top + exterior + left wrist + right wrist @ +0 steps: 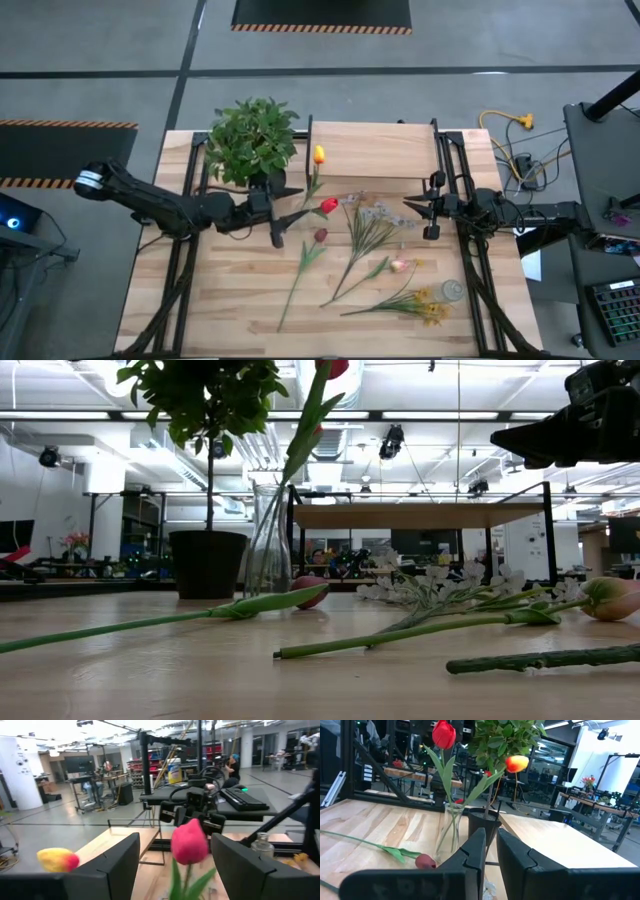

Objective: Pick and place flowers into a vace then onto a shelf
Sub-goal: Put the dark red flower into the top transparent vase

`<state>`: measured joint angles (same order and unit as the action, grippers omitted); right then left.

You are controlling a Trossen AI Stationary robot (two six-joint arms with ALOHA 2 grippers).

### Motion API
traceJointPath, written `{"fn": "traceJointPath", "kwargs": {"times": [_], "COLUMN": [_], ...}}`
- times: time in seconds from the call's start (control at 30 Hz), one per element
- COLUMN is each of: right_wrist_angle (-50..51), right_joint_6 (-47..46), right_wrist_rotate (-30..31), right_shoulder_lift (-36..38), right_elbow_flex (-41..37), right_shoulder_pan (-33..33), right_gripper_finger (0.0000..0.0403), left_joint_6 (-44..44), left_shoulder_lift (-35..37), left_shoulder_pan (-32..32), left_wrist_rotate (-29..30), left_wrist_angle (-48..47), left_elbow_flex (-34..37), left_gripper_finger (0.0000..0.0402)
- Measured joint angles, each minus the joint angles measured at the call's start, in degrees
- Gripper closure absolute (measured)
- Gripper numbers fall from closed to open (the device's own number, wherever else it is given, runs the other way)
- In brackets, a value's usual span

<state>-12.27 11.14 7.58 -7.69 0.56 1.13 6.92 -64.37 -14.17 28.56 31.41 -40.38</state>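
The left gripper [283, 213] hangs over the middle of the wooden surface [240, 300] with its fingers spread. The red tulip [328, 205] stands just ahead of those fingers, its head seen between them in the left wrist view, with nothing pinching it. Its stem drops into a clear glass vase [267, 542], which the low and right wrist views show upright beside the dark pot of a leafy green plant [251, 138]. A yellow tulip [319, 154] leans out of the same vase, further from the left gripper, over the edge of the pale wooden shelf [375, 150].

The right gripper [418, 212] waits opposite, facing the vase across the surface, its fingers pressed nearly together with nothing between them.

Between the two grippers and nearer the front edge lie the remaining flowers: a maroon tulip [320, 236] on a long stem, pale white-lilac sprigs [375, 213], a pink bud [400, 265], and small yellow clusters [432, 310] closest to the right gripper's side, next to a small clear jar [452, 290].
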Motion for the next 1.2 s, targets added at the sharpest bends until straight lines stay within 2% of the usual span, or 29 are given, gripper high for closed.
{"fn": "traceJointPath", "kwargs": {"times": [0.57,0.73,0.9,1.2], "right_wrist_angle": [0.01,0.02,-0.12,0.0], "right_joint_6": [0.0,0.0,0.0,-1.0], "right_wrist_rotate": [-0.01,-0.01,-0.01,-0.05], "right_shoulder_lift": [0.03,0.03,0.01,-0.02], "right_elbow_flex": [0.0,0.0,0.0,0.0], "right_shoulder_pan": [0.0,0.0,0.0,-0.01], "right_gripper_finger": [0.0364,0.0364,0.0364,0.0365], "left_joint_6": [-4.69,-12.53,-25.05,-35.18], "left_shoulder_lift": [-1.01,-1.04,-1.54,-10.89], "left_shoulder_pan": [-8.6,-10.76,-11.07,-11.33], "left_wrist_rotate": [-1.63,-1.65,-1.42,-1.47], "left_wrist_angle": [-7.47,-13.38,-18.63,-20.27], "left_elbow_flex": [0.0,0.0,0.42,-1.1], "left_gripper_finger": [0.0173,0.0173,0.0173,0.0173]}}
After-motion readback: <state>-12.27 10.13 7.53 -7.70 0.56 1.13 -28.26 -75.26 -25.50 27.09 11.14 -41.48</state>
